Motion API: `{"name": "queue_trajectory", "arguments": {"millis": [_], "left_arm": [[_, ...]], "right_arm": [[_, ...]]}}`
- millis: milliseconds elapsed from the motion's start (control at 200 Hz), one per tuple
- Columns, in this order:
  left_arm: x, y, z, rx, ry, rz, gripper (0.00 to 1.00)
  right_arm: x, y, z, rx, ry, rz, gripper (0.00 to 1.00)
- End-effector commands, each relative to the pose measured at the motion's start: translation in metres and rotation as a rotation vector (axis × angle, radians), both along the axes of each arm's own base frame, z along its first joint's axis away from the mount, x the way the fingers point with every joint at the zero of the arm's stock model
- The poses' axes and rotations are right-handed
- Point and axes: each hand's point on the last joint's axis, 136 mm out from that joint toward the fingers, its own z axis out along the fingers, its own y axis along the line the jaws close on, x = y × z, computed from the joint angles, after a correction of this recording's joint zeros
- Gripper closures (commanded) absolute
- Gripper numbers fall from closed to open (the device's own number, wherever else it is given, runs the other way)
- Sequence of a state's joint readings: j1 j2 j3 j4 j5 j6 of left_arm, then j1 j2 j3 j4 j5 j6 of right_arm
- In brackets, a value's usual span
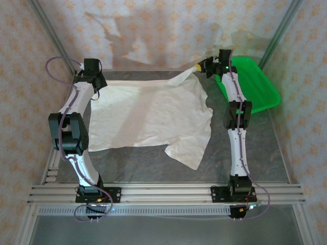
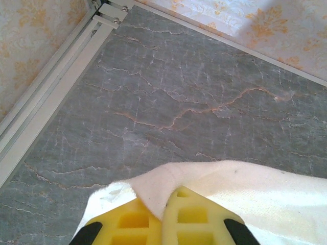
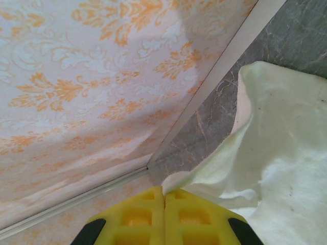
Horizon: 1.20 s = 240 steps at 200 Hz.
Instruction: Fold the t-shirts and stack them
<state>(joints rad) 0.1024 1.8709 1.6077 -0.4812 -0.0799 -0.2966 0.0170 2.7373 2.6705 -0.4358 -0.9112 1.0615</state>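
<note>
T-shirt [image 1: 148,115], off-white, spread wide, lightly creased, far right corner raised

Matt white cloth t-shirt [image 1: 148,115], glossy green plastic basket [image 1: 260,87], veined grey stone-look table [image 1: 127,163]

I can read no text, label, brand, number or sign. The t-shirt [image 1: 148,115], centre of the overhead frame, presents plain off-white cloth. The wallpaper [image 3: 76,76], upper left, bears an orange floral pattern without lettering.
</note>
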Motion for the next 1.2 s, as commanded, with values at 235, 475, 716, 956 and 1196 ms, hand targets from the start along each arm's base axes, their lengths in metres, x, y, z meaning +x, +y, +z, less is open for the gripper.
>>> {"name": "queue_trajectory", "arguments": {"millis": [235,475,716,956,1196], "left_arm": [[0.007,0.017,0.033,-0.071,-0.097,-0.007,1.00],[0.009,0.022,0.022,-0.139,-0.081,-0.029,1.00],[0.009,0.029,0.016,-0.175,-0.056,-0.028,1.00],[0.009,0.029,-0.007,-0.210,-0.001,-0.033,1.00],[0.011,0.029,-0.025,-0.224,0.049,-0.030,1.00]], "right_arm": [[-0.014,0.023,0.076,-0.033,-0.134,0.033,1.00],[-0.035,0.038,0.101,-0.089,-0.135,0.017,1.00],[-0.059,0.038,0.115,-0.158,-0.140,-0.008,1.00],[-0.088,0.038,0.112,-0.147,-0.131,-0.031,1.00],[-0.100,0.037,0.086,-0.145,-0.093,-0.035,1.00]]}}
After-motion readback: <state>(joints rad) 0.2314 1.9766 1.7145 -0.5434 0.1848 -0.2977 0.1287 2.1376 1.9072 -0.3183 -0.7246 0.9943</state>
